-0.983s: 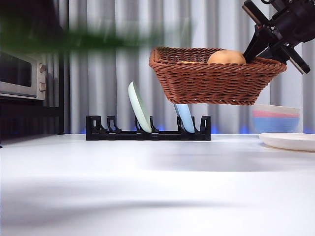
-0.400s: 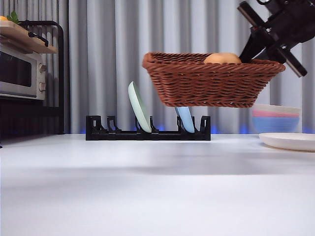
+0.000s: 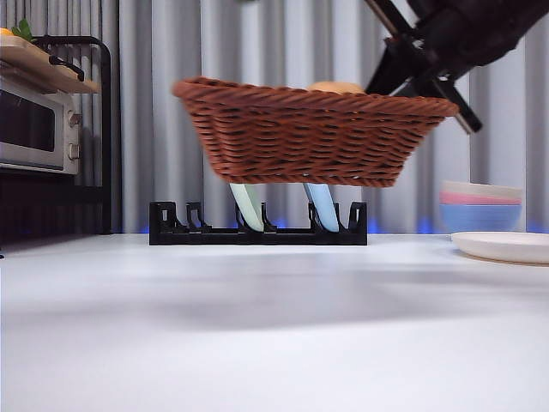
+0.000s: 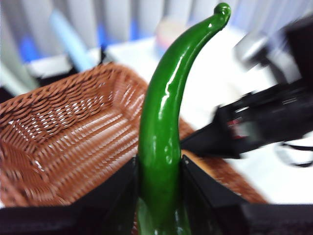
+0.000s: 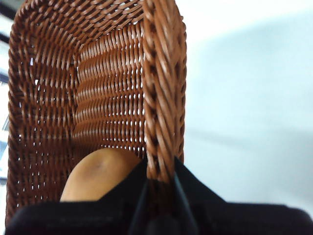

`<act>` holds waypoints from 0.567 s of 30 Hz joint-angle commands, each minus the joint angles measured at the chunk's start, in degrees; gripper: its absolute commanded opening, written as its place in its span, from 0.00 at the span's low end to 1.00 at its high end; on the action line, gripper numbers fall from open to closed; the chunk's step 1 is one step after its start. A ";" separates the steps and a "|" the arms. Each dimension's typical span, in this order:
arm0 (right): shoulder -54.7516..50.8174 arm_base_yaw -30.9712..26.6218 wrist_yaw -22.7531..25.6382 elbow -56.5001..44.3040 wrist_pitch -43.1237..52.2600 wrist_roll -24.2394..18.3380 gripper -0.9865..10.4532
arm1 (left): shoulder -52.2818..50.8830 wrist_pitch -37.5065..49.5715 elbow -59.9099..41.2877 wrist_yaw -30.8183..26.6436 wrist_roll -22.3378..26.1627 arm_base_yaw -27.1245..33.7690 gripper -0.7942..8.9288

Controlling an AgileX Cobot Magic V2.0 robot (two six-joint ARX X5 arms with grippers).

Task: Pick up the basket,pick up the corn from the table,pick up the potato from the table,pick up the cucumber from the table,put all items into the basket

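Note:
The brown wicker basket (image 3: 309,137) hangs in the air above the table, slightly tilted. My right gripper (image 3: 418,70) is shut on its braided rim (image 5: 164,98) at the right end. The tan potato (image 5: 98,174) lies inside, close to that gripper, and its top just shows over the rim (image 3: 337,87). My left gripper (image 4: 159,196) is shut on the glossy green cucumber (image 4: 166,112), which it holds over the basket's inside (image 4: 73,142). The right gripper (image 4: 254,127) also shows in the left wrist view, at the basket's edge. The corn is out of view.
A black plate rack (image 3: 257,230) with two upright plates stands behind and below the basket. A toaster oven (image 3: 34,129) under a shelf is at the far left. Stacked bowls (image 3: 480,206) and a white plate (image 3: 506,246) sit at the right.
The basket has travelled left across the front view with the right gripper and hangs at about the same height. The green blur at the top a second ago is gone.

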 commanded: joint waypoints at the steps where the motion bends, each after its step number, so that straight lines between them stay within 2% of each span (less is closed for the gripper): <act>1: -0.79 1.84 -0.35 0.83 0.98 0.81 0.08 | 4.96 -6.69 4.68 -0.50 2.95 1.01 0.07; 5: -0.79 3.63 -0.22 0.83 0.98 0.81 0.08 | 10.08 -14.62 9.01 -0.48 3.02 2.27 0.07; 12: -0.79 3.87 -0.15 0.83 0.98 0.81 0.08 | 11.52 -20.13 9.16 -0.92 3.08 3.65 0.11; 14: -0.79 3.87 0.33 0.83 0.98 0.83 0.08 | 11.52 -21.33 9.16 -1.88 2.10 4.17 0.26; 17: -0.79 3.87 1.11 0.83 0.98 0.85 0.08 | 11.52 -22.60 9.16 -1.64 1.11 5.62 0.62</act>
